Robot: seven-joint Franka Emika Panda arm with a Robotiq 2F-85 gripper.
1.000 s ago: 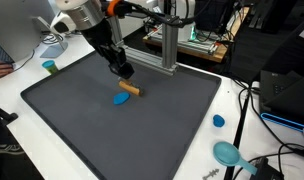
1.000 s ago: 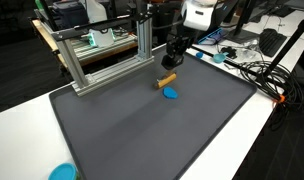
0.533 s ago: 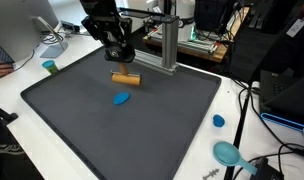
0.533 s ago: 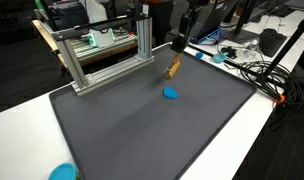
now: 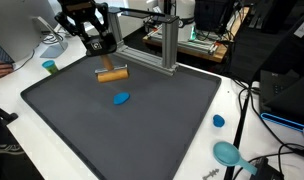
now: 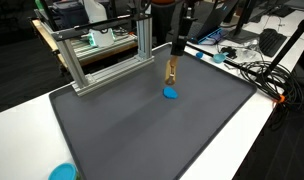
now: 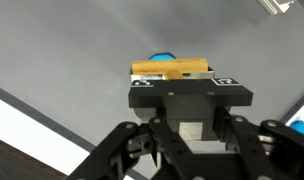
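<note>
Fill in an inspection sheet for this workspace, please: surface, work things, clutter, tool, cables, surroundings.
Surface: dark grey mat on a white table, flat.
Job's things: wooden roller, held in the air above the mat; blue oval piece lying on the mat.
Clutter: blue cap, teal scoop, small green cup, all off the mat.
Grippers: tool shut on the wooden roller.
Cables: black cables beside the mat's edge.
Surroundings: aluminium frame behind the mat.

wrist view: blue piece (image 7: 164, 58) mostly hidden behind wooden roller (image 7: 170, 68) | exterior view: arm (image 6: 184, 18) cut off by top edge
</note>
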